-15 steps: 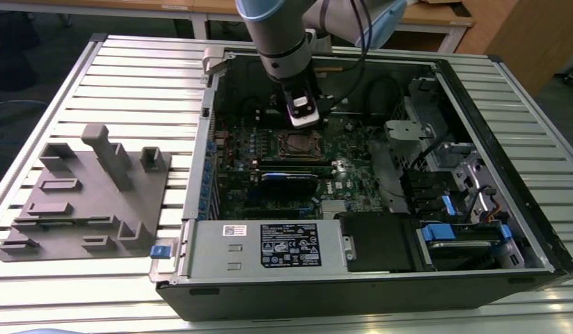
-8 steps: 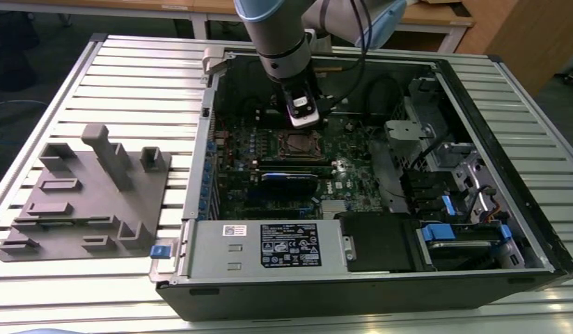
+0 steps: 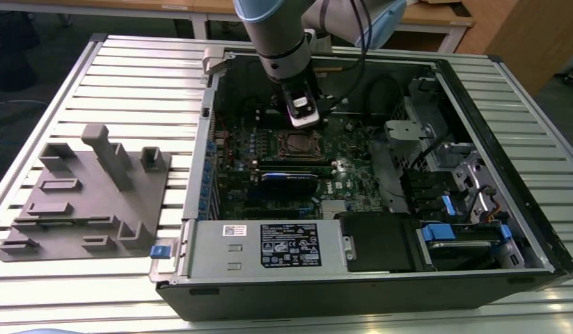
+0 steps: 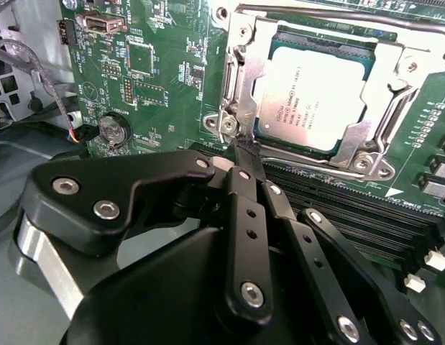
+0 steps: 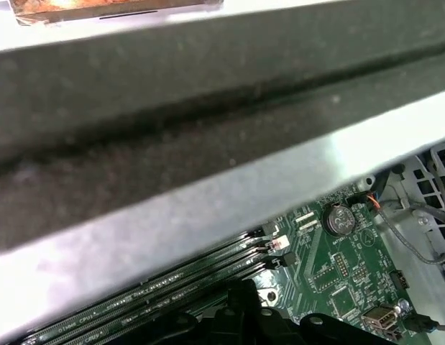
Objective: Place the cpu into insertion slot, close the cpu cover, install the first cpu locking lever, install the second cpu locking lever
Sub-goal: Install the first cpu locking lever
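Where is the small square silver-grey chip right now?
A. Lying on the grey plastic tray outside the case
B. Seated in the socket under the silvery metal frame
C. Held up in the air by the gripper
B: in the second wrist view the silver-grey chip sits in the socket, with the silvery metal frame closed around it.

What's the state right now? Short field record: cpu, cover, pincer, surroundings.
cpu: cpu sits in the insertion slot, silver top facing up
cover: cpu cover lies down around the cpu, chip showing through its window
lever: a thin metal rod runs along the far edge of the socket; latched or not, cannot tell
pincer: pincer tip close against the socket's near corner, fingers together; contact cannot be confirmed
board: green motherboard with a coin battery
surroundings: open computer case on a slatted table; grey fixture tray at the exterior view's left
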Robot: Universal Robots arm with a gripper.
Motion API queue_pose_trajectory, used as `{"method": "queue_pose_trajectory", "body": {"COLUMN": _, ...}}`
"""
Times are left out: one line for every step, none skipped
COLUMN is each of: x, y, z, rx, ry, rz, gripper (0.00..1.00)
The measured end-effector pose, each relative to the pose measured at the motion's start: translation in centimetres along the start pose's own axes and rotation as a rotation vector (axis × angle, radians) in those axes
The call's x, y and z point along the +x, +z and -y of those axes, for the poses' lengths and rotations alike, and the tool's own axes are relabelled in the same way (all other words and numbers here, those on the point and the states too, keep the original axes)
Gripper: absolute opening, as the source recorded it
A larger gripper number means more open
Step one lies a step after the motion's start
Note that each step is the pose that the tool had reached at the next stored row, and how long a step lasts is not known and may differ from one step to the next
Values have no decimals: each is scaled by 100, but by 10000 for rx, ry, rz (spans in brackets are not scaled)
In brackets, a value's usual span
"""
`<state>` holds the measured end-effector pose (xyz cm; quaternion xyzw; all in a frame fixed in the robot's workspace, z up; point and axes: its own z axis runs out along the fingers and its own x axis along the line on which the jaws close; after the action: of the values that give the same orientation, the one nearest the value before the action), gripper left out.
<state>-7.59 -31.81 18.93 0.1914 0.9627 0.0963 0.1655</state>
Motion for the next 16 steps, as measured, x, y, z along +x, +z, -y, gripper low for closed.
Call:
{"method": "queue_pose_trajectory", "body": {"x": 0, "y": 0, "z": 0, "rx": 0, "ry": 0, "rz": 1, "gripper": 11}}
{"method": "queue_pose_trajectory", "body": {"x": -1, "y": 1, "z": 0, "rx": 0, "ry": 1, "rz": 1, "gripper": 11}}
{"method": "queue_pose_trajectory", "body": {"x": -2, "y": 1, "z": -1, "rx": 0, "ry": 1, "rz": 2, "gripper": 11}}
{"method": "queue_pose_trajectory", "body": {"x": -3, "y": 2, "z": -1, "rx": -1, "ry": 0, "rz": 3, "gripper": 11}}
{"method": "queue_pose_trajectory", "body": {"x": -2, "y": 5, "z": 0, "rx": -1, "ry": 0, "rz": 5, "gripper": 11}}
{"method": "queue_pose_trajectory", "body": {"x": -2, "y": 6, "z": 0, "rx": 0, "ry": -1, "rz": 6, "gripper": 11}}
{"method": "queue_pose_trajectory", "body": {"x": -2, "y": 8, "z": 0, "rx": 6, "ry": -4, "rz": 8, "gripper": 11}}
{"method": "queue_pose_trajectory", "body": {"x": -2, "y": 8, "z": 0, "rx": 10, "ry": -7, "rz": 9, "gripper": 11}}
{"method": "queue_pose_trajectory", "body": {"x": -2, "y": 9, "z": 0, "rx": 12, "ry": -8, "rz": 11, "gripper": 11}}
{"method": "queue_pose_trajectory", "body": {"x": -2, "y": 9, "z": 0, "rx": 16, "ry": -9, "rz": 13, "gripper": 11}}
{"method": "queue_pose_trajectory", "body": {"x": -3, "y": 10, "z": 0, "rx": 19, "ry": -10, "rz": 14, "gripper": 11}}
{"method": "queue_pose_trajectory", "body": {"x": -3, "y": 11, "z": 0, "rx": 24, "ry": -11, "rz": 16, "gripper": 11}}
{"method": "queue_pose_trajectory", "body": {"x": -3, "y": 13, "z": 0, "rx": 31, "ry": -12, "rz": 19, "gripper": 11}}
{"method": "queue_pose_trajectory", "body": {"x": -4, "y": 15, "z": 0, "rx": 39, "ry": -16, "rz": 22, "gripper": 11}}
{"method": "queue_pose_trajectory", "body": {"x": -4, "y": 17, "z": 1, "rx": 56, "ry": -25, "rz": 28, "gripper": 11}}
{"method": "queue_pose_trajectory", "body": {"x": -4, "y": 20, "z": 1, "rx": 77, "ry": -34, "rz": 36, "gripper": 11}}
